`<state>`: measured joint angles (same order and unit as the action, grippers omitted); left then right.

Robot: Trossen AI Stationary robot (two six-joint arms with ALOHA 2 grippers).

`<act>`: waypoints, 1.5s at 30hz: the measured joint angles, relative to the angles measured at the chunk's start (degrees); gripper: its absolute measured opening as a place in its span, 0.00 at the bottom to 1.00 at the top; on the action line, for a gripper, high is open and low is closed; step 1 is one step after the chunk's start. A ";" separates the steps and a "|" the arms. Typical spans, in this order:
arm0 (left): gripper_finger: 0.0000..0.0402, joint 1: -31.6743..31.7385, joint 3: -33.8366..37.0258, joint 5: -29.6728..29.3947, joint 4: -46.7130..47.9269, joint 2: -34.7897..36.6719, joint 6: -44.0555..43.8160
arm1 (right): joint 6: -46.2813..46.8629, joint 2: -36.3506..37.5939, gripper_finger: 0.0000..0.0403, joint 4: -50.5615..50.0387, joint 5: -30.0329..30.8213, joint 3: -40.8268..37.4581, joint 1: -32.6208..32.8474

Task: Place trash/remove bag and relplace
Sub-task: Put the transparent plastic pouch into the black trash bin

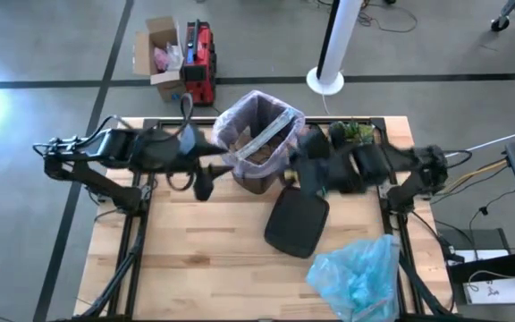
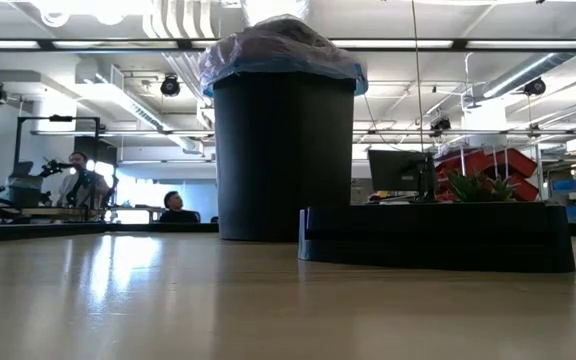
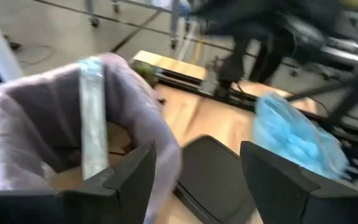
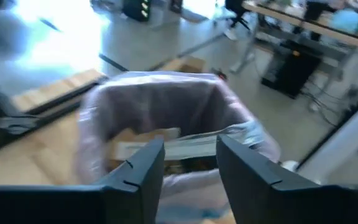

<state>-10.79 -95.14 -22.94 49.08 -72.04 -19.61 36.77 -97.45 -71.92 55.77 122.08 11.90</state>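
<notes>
A black waste bin (image 1: 257, 143) is seen at the far middle of the wooden table (image 1: 204, 250). It is lined with the pale pink-lavender bag (image 1: 284, 116), whose edge is folded out over the rim. The trash (image 1: 257, 148), brown and white paper, is already lying inside the bag, so the placing part of the task seems to be finished, and the bag is not yet lifted out.

The left gripper (image 3: 194, 180) is held just beside the bin on its left side, near the rim. Its fingers are spread apart and nothing is held between them. The right gripper (image 4: 188, 165) is held near the opposite side of the rim. A narrower gap is seen between its fingers, and nothing is gripped there either. Both grippers are probably placed so in order to take the bag edge from two sides.

The black bin lid (image 1: 295, 222) is laid flat on the table in front of the bin, so the opening is free. The crinkly light blue replacement bag (image 1: 358, 273) is waiting near the right front corner, well apart from the bin.
</notes>
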 joint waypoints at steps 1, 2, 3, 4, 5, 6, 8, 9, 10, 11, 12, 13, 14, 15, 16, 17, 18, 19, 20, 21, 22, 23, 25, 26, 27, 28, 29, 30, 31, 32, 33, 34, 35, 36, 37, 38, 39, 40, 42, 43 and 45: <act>0.53 -0.98 0.64 0.02 0.05 0.42 -0.12 | -1.20 0.00 0.28 -0.19 -2.21 0.37 -2.54; 0.53 -1.80 1.25 0.02 0.05 0.87 -0.30 | -2.51 0.00 0.25 -0.25 -5.07 0.63 -5.04; 0.52 -2.65 1.95 0.02 0.05 1.39 -0.42 | -3.72 0.00 0.23 -0.28 -8.67 0.87 -7.56; 0.52 -3.50 2.73 -0.01 0.05 2.03 -0.42 | -4.53 0.00 0.20 -0.27 -12.43 1.02 -10.05; 0.51 -4.16 3.61 -0.11 -0.03 2.64 -0.42 | -4.97 0.00 0.17 -0.28 -16.25 1.09 -12.39; 0.51 -4.63 4.53 -0.37 -0.05 3.21 -0.40 | -5.51 0.00 0.14 -0.26 -19.90 1.12 -14.68; 0.50 -5.13 6.48 -1.61 -0.27 4.00 -0.57 | -6.34 -0.12 0.07 -0.25 -26.02 1.10 -18.68; 0.50 -5.22 7.61 -2.12 -0.48 4.32 -1.10 | -6.88 -0.16 0.04 -0.20 -28.25 1.01 -20.39; 0.49 -5.22 8.79 -2.46 -0.59 4.59 -1.81 | -7.64 -0.18 0.02 0.01 -29.98 0.81 -21.92; 0.49 -5.20 9.88 -2.61 -0.80 4.84 -2.65 | -7.91 -0.34 0.01 0.53 -31.12 0.57 -23.15; 0.48 -5.20 11.14 -2.71 -1.43 5.19 -3.33 | -8.09 -0.77 0.01 1.05 -31.81 0.55 -24.32; 0.48 -5.24 12.53 -2.72 -2.61 5.67 -3.72 | -8.02 -1.00 0.02 1.17 -32.47 0.55 -25.36; 0.47 -5.31 13.89 -2.73 -3.66 6.09 -3.84 | -7.88 -1.32 0.02 0.85 -33.20 0.50 -26.35; 0.47 -5.31 15.35 -2.69 -5.28 6.44 -3.77 | -7.89 -1.88 0.02 0.72 -33.36 0.48 -27.02; 0.47 -5.33 16.83 -2.59 -7.42 6.76 -3.58 | -7.88 -2.30 0.02 0.74 -33.28 0.48 -27.46; 0.46 -5.33 18.20 -2.47 -9.12 7.03 -3.52 | -7.89 -2.67 0.02 0.48 -33.24 0.48 -27.92; 0.46 -5.32 19.49 -2.23 -10.50 7.21 -3.48 | -7.89 -3.08 0.02 0.24 -33.15 0.48 -28.30; 0.45 -5.31 20.60 -1.68 -12.20 7.39 -3.46 | -7.88 -3.54 0.01 0.22 -32.97 0.48 -28.60; 0.45 -5.31 21.45 -1.43 -13.62 7.57 -3.47 | -7.87 -3.97 0.00 0.26 -32.59 0.48 -28.98; 0.45 -5.31 22.04 -1.11 -14.19 7.73 -3.48 | -7.83 -4.42 0.00 0.24 -31.72 0.46 -29.39; 0.44 -5.31 22.41 -0.46 -14.21 7.82 -3.57 | -7.46 -4.86 0.00 0.24 -30.46 0.44 -29.72; 0.44 -5.33 22.64 0.01 -14.25 7.88 -3.91 | -6.99 -5.16 0.01 0.23 -29.31 0.43 -30.12; 0.43 -5.33 22.94 0.17 -14.49 7.92 -4.62 | -6.84 -5.67 0.01 0.27 -28.12 0.42 -30.96; 0.43 -5.33 22.99 0.20 -14.43 8.02 -5.05 | -6.86 -5.93 0.00 0.27 -27.68 0.42 -31.36; 0.42 -5.34 23.01 0.28 -14.43 8.11 -5.27 | -6.86 -6.19 0.00 0.13 -27.63 0.42 -31.93; 0.42 -5.44 23.01 0.46 -14.51 8.29 -5.53 | -6.86 -6.46 0.00 -0.10 -27.71 0.42 -32.38; 0.41 -5.64 23.01 0.46 -14.47 8.43 -5.88 | -6.88 -6.92 0.00 -0.20 -27.73 0.42 -32.70; 0.41 -5.86 23.01 0.49 -14.49 8.53 -6.37 | -6.88 -7.32 0.00 -0.11 -27.80 0.42 -32.90; 0.41 -6.11 23.01 0.58 -14.48 8.64 -6.71 | -6.93 -7.56 0.00 0.00 -28.42 0.40 -33.08; 0.40 -6.45 23.01 0.61 -14.44 8.75 -6.99 | -7.25 -7.66 0.00 0.13 -29.51 0.35 -33.18; 0.40 -6.79 23.01 0.65 -14.43 8.81 -7.19 | -7.60 -7.69 0.00 0.48 -30.75 0.35 -33.17; 0.39 -7.06 23.01 0.66 -14.44 8.97 -7.57 | -8.00 -7.69 0.00 0.97 -32.18 0.35 -33.11; 0.39 -7.32 23.01 0.72 -14.38 9.15 -7.85 | -8.46 -7.69 0.00 1.16 -33.49 0.35 -33.00; 0.39 -7.64 23.01 0.79 -14.42 9.25 -7.96 | -8.96 -7.69 0.00 1.10 -34.88 0.35 -32.92; 0.38 -7.88 23.01 0.79 -14.43 9.36 -8.03 | -9.18 -7.73 0.00 1.11 -36.30 0.35 -32.89; 0.38 -7.98 23.01 0.82 -14.41 9.41 -8.12 | -9.44 -7.77 0.01 1.11 -37.42 0.35 -32.87; 0.38 -8.07 23.01 0.81 -14.42 9.41 -8.16 | -9.78 -7.80 0.01 1.07 -38.25 0.35 -32.79; 0.38 -8.08 23.01 0.81 -14.40 9.41 -8.39 | -9.96 -7.80 0.01 1.09 -38.66 0.35 -32.79; 0.37 -8.18 23.01 0.81 -14.30 9.41 -8.93 | -10.30 -7.80 0.01 1.09 -38.84 0.35 -32.79; 0.37 -8.18 23.01 0.78 -14.32 9.41 -9.19 | -10.38 -7.80 0.01 1.09 -38.86 0.35 -32.79; 0.36 -8.20 23.01 0.78 -14.32 9.41 -9.65 | -10.48 -7.80 0.01 1.09 -39.24 0.35 -32.79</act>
<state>-18.98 -72.14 -22.15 34.76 -62.63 -29.26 26.29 -105.25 -70.83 16.52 122.43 -20.88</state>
